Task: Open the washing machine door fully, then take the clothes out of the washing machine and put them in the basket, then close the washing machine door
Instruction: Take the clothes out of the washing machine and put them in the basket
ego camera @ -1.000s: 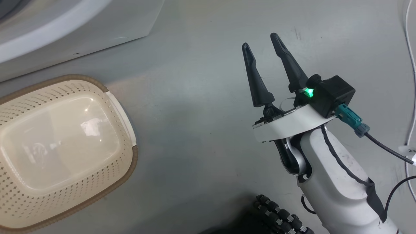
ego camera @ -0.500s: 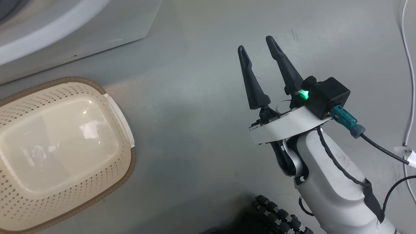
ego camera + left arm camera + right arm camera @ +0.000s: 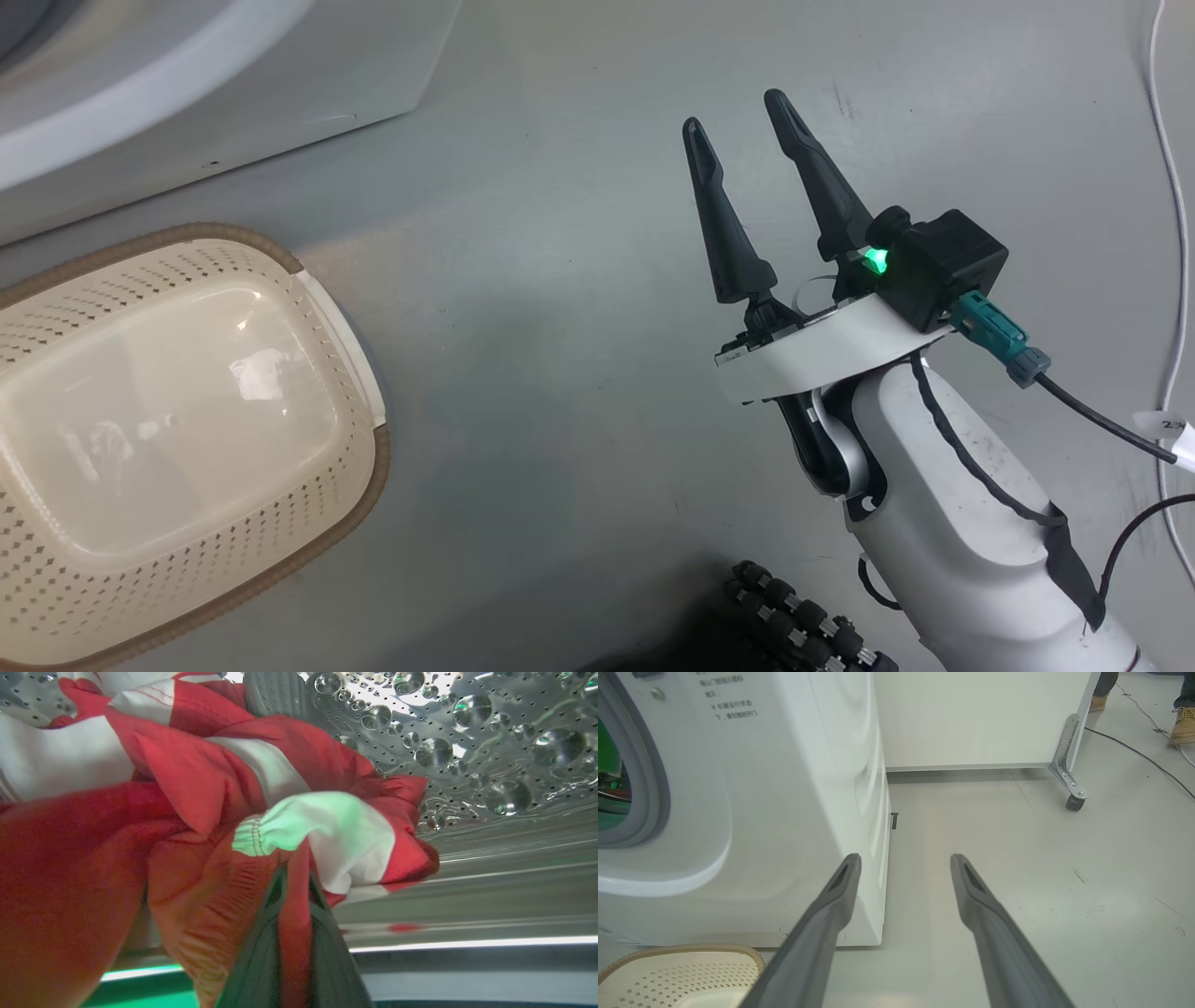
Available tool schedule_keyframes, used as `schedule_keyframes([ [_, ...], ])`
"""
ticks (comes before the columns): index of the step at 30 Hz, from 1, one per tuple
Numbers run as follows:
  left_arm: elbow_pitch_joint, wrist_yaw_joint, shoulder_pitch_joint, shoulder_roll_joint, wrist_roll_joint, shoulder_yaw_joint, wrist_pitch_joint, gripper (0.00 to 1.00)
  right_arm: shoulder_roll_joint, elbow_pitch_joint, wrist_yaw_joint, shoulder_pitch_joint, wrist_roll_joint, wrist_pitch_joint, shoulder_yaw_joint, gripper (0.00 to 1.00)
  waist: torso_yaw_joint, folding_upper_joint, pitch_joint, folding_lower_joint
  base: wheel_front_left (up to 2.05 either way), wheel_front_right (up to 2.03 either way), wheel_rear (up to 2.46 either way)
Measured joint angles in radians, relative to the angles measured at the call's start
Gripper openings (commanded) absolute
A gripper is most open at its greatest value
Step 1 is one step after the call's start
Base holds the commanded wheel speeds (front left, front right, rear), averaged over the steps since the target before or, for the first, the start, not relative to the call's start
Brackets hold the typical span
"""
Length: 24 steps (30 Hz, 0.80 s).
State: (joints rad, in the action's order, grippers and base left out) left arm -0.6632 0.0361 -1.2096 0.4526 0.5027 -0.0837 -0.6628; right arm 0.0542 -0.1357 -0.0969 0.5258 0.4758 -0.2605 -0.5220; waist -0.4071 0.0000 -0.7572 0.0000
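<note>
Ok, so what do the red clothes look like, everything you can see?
The clothes are soft red fabric with wide white bands and a gathered white cuff, tinted green by light. They lie crumpled in a heap inside the dimpled steel drum. The left gripper is shut on one red fold.

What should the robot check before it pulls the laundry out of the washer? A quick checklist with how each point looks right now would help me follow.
1. Left jaws shut on the clothes: ok, a red fold is pinched between them.
2. Clothes loose from the drum: cannot tell, the pile lies against its wall.
3. Basket ready: ok, on the floor beside the washing machine, nothing seen in it.
4. Right jaws out of the way: ok, open, empty, above the floor.
5. Door fully open: cannot tell.
6. Person's boots: ok, well off to the side.
</note>
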Motion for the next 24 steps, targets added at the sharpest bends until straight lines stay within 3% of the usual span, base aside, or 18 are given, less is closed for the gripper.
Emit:
schedule_keyframes([
  [13, 0.031, 0.006, 0.001, -0.036, -0.02, -0.016, 0.149, 0.0, 0.0, -0.026, -0.003, 0.0, -0.041, 0.0, 0.008, 1.0, 0.038, 0.0, 0.027, 0.0, 0.0, 0.0, 0.0],
  [24, 0.082, 0.023, 0.085, -0.119, -0.054, -0.052, 0.339, 0.0, 0.001, -0.065, -0.002, 0.0, -0.093, 0.0, 0.024, 1.0, 0.1, 0.0, 0.076, 0.0, 0.0, 0.0, 0.0],
])
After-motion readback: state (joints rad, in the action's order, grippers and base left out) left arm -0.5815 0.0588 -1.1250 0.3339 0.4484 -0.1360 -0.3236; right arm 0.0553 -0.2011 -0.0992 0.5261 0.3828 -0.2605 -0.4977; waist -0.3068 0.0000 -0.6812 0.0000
